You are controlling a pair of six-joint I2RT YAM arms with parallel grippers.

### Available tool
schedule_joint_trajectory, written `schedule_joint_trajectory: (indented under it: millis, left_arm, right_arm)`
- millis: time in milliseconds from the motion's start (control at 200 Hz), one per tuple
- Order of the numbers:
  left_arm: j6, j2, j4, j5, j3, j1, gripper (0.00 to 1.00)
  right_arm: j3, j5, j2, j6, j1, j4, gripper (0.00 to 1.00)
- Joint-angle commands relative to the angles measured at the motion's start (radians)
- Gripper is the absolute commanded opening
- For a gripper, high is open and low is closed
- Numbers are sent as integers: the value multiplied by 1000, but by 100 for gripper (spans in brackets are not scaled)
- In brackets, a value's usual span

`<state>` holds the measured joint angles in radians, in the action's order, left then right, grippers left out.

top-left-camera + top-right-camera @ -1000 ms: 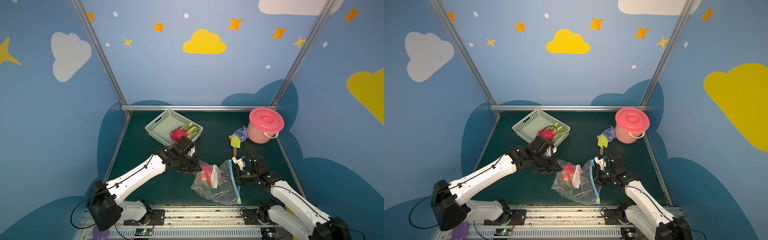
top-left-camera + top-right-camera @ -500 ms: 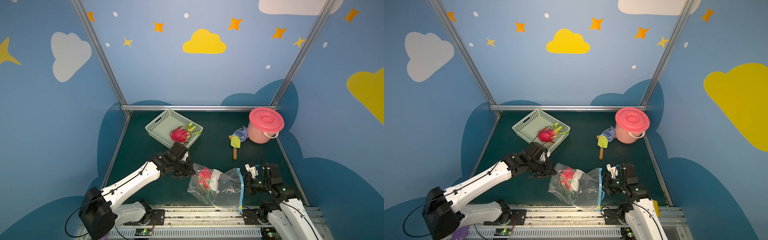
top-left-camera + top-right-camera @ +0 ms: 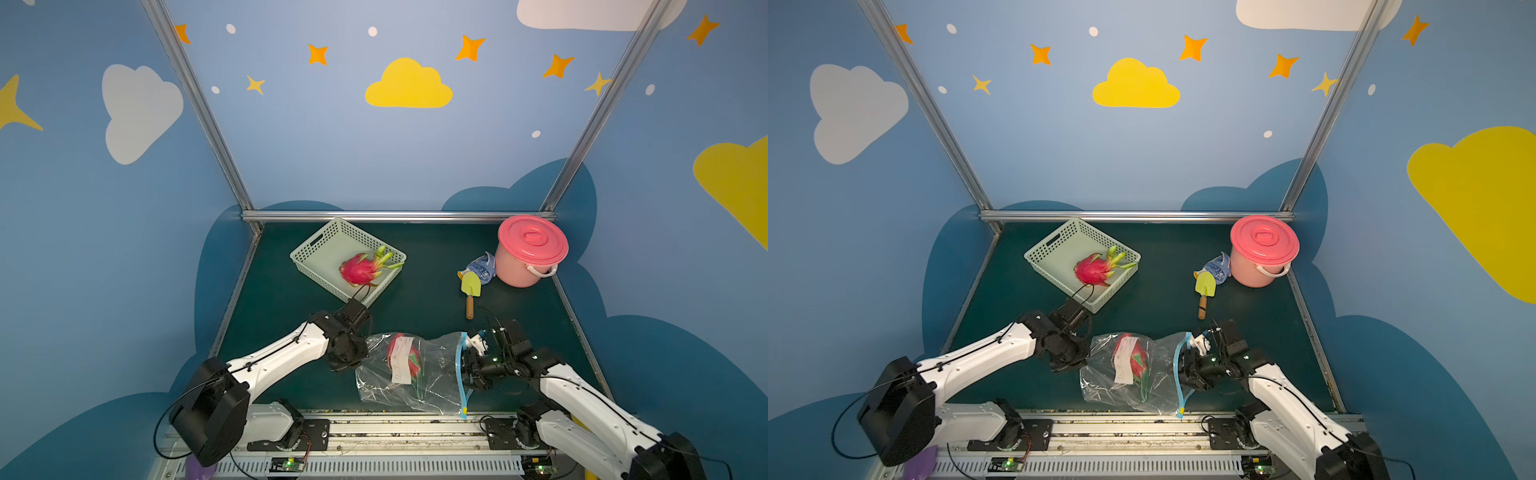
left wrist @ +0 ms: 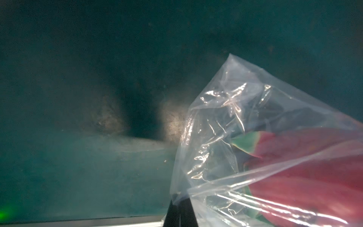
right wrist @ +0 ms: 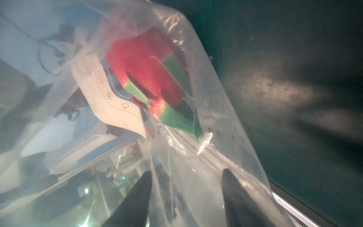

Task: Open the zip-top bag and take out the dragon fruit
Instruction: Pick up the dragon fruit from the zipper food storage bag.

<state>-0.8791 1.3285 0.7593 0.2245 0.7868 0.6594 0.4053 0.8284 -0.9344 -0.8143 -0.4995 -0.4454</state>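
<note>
Front-centre on the dark green table (image 3: 415, 307), the large crinkly clear plastic zip-top bag (image 3: 436, 386) holds a red, green-scaled dragon fruit (image 3: 414, 360). The left gripper (image 4: 179, 202) pinches its corner; the right gripper (image 5: 186, 175) gapes at the light-blue zip strip (image 3: 460, 374), plain only from its wrist.

Left pincer (image 4: 179, 208) clamped on zip-top bag (image 4: 245, 118) corner; dragon fruit (image 4: 306, 169) inside; green table (image 4: 78, 167).
</note>
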Motion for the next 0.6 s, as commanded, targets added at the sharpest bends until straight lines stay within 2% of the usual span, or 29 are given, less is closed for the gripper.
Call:
schedule_joint_trajectory:
  millis: [0, 305, 446, 486, 596]
  left_arm:
    - [8, 37, -40, -21, 24, 0, 3]
    - [49, 102, -73, -19, 60, 0, 3]
    - [60, 131, -65, -19, 81, 0, 3]
    - [61, 135, -60, -24, 83, 0, 3]
    - [67, 146, -50, -32, 72, -6, 3]
  right_arm:
    - [82, -77, -69, 16, -80, 49, 60]
    - [310, -179, -319, 129, -227, -4, 66]
    - [375, -265, -397, 158, -250, -53, 70]
    - [383, -269, -418, 158, -252, -42, 73]
    - [412, -267, -488, 164, -266, -12, 73]
